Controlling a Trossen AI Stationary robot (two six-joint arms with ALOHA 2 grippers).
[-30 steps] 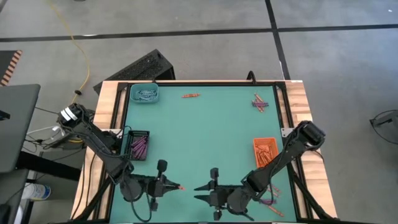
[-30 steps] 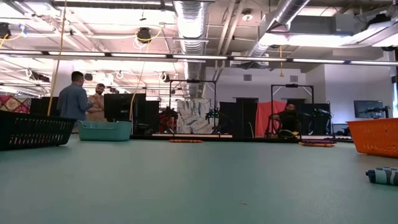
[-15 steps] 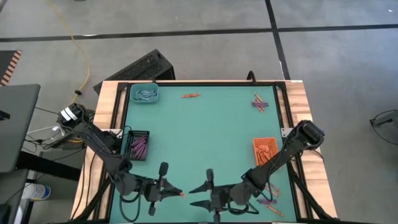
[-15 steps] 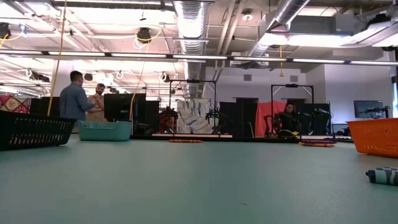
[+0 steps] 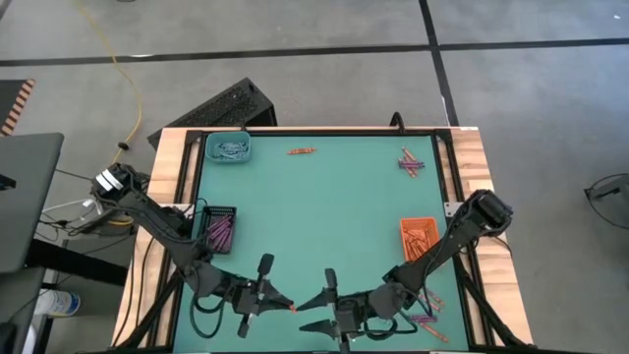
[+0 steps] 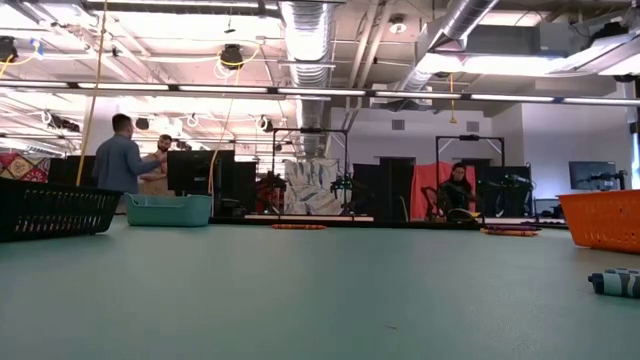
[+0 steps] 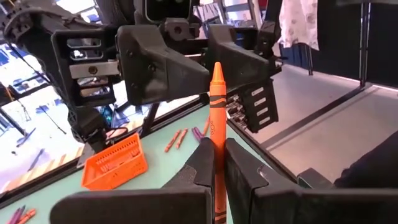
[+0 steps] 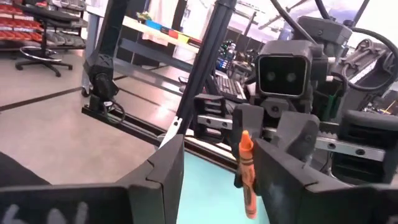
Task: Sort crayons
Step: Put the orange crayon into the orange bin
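My left gripper [image 5: 278, 302] is near the table's near edge, shut on an orange crayon [image 7: 216, 118]. My right gripper [image 5: 307, 315] faces it, open. Its fingers [image 8: 157, 180] stand on either side of the crayon [image 8: 246, 171] without touching it. Further crayons lie loose at the far edge [image 5: 301, 150], the far right [image 5: 411, 164] and the near right [image 5: 428, 317]. Others lie in the teal tray [image 5: 228, 148], the black tray [image 5: 218, 229] and the orange tray [image 5: 420, 239]. Neither gripper shows in the low view. My left gripper pinches the orange crayon's lower shaft [image 7: 215, 167] between its two fingers [image 7: 200, 163]. The fingers come level from the table's left and lie across the crayon. The crayon is lifted clear of the table. Its pointed tip [image 7: 217, 67] sticks upward.
The wooden table frame [image 5: 175, 177] runs along the left and right sides. The middle of the green mat [image 5: 314, 216] is bare. In the low view a crayon [image 6: 614, 283] lies at the near right, and people stand in the room beyond the table.
Both grippers have shifted toward the table's near edge and closer to each other, tipping up as they went. The orange crayon has stayed in my left gripper.
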